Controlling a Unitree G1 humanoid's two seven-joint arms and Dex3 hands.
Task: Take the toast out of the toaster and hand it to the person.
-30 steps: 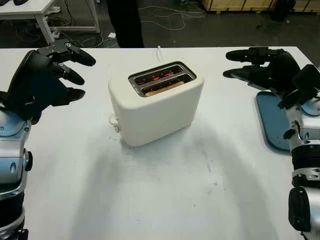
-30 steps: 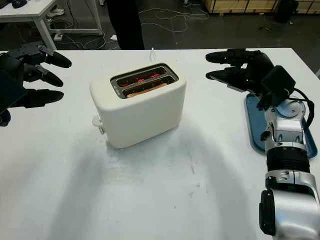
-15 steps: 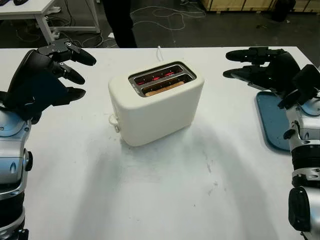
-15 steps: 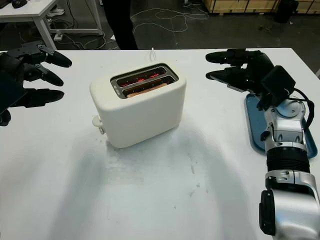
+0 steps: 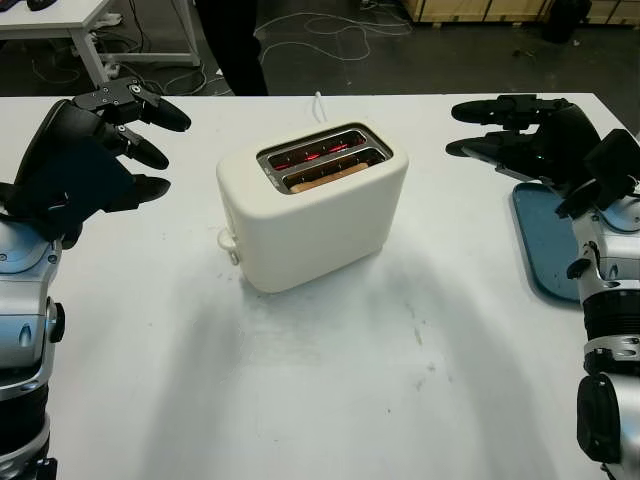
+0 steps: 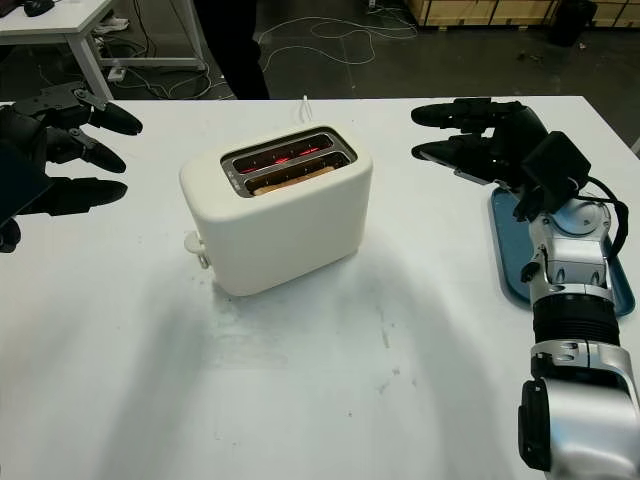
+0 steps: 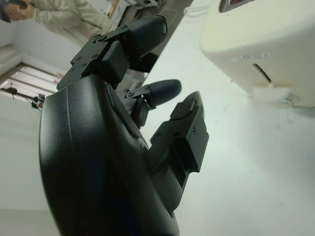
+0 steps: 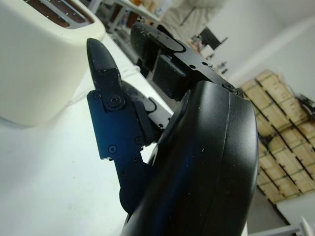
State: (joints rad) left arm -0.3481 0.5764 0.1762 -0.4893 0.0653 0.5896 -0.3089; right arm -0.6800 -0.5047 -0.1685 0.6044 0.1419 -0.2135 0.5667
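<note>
A cream two-slot toaster (image 5: 310,205) stands in the middle of the white table (image 5: 330,380). Its far slot glows red inside. A slice of toast (image 5: 325,179) sits low in the near slot, just its brown top edge showing. My left hand (image 5: 140,140) hovers open to the left of the toaster, apart from it. My right hand (image 5: 490,125) hovers open to the right of the toaster, also holding nothing. A person's dark legs (image 5: 232,40) stand beyond the far edge of the table.
A blue tray (image 5: 545,240) lies flat at the table's right edge, under my right forearm. The toaster's white cord (image 5: 319,102) runs off the far edge. The toaster's lever (image 5: 228,243) sticks out on its left end. Another white table (image 5: 60,20) stands far left.
The person behind the table has shifted slightly to the left. Both my hands and the toaster have stayed in place.
</note>
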